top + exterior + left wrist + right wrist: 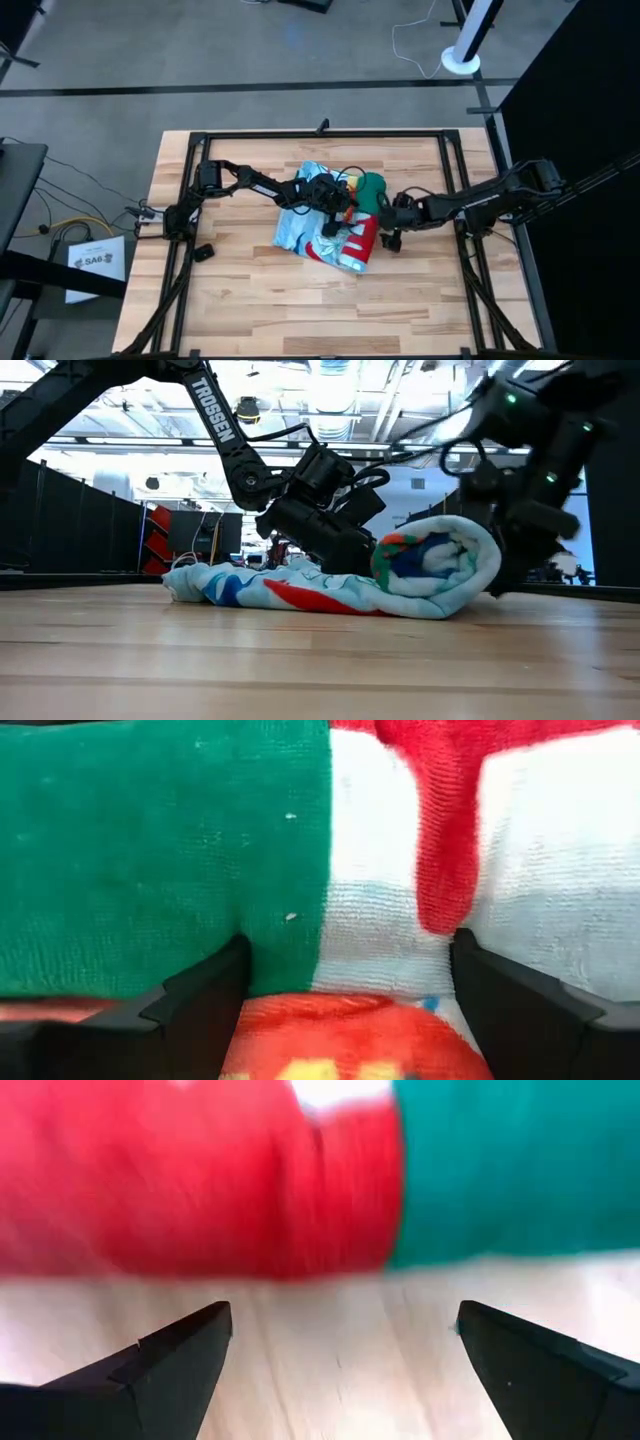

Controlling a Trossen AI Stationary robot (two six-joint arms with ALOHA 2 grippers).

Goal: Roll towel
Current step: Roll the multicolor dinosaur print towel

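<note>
Two robot arms are working a half-rolled towel (335,228) at the middle of a wooden counter (250,300). The left hand (338,208) is pressing down into the cloth with its fingers spread wide, green and white terry bulging up between them in its wrist view. The right hand (393,238) is hovering low at the roll's far side, fingers likewise wide and holding nothing, bare wood lying between its tips and the red and green curve of the roll just ahead. The low view is showing a fat coil (440,565) at one end, the flat unrolled tail (230,585) trailing away under the left hand. The thick, soft pile is likely to sag, spring open and drag on the wood, so the firmest hold is probably the coil's outer edge, pinched through several layers.
</note>
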